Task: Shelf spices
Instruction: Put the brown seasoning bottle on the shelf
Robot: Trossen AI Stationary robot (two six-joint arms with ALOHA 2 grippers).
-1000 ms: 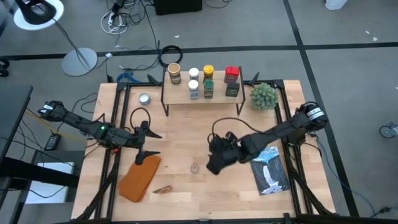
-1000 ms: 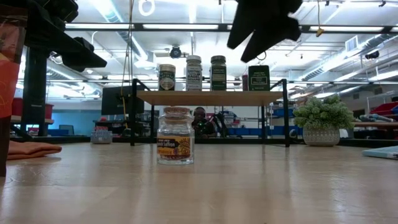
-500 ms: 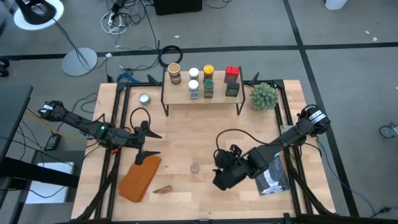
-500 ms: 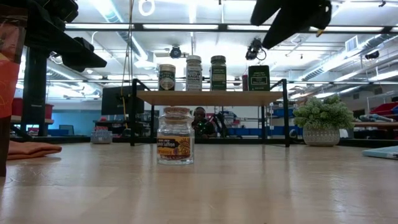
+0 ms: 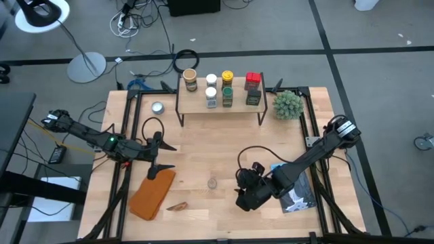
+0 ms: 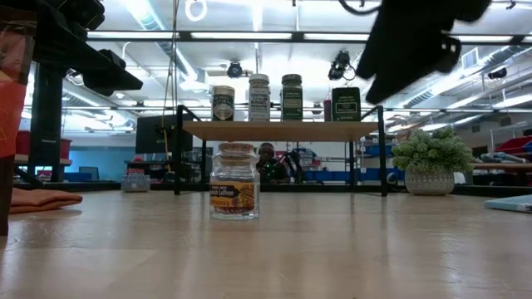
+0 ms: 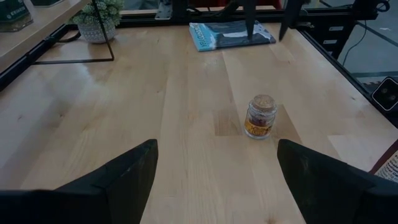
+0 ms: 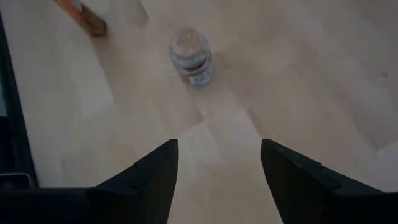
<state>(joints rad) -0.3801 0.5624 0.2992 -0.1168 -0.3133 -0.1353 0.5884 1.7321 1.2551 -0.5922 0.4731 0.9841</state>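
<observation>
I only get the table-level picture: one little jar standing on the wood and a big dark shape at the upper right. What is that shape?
Observer: That is the robot's right hand. From above, it hangs over the table between the jar and a magazine.
Visitor: Is it holding anything?
Observer: No. Its own camera shows the fingers open and empty, with the jar ahead of them.
Visitor: Where is the other hand?
Observer: The left hand is on the jar's opposite side, near an orange cloth, and it is also open.
Visitor: I count four jars on the shelf. Is that right?
Observer: From above, about seven stand on the shelf, in two rows.
</observation>
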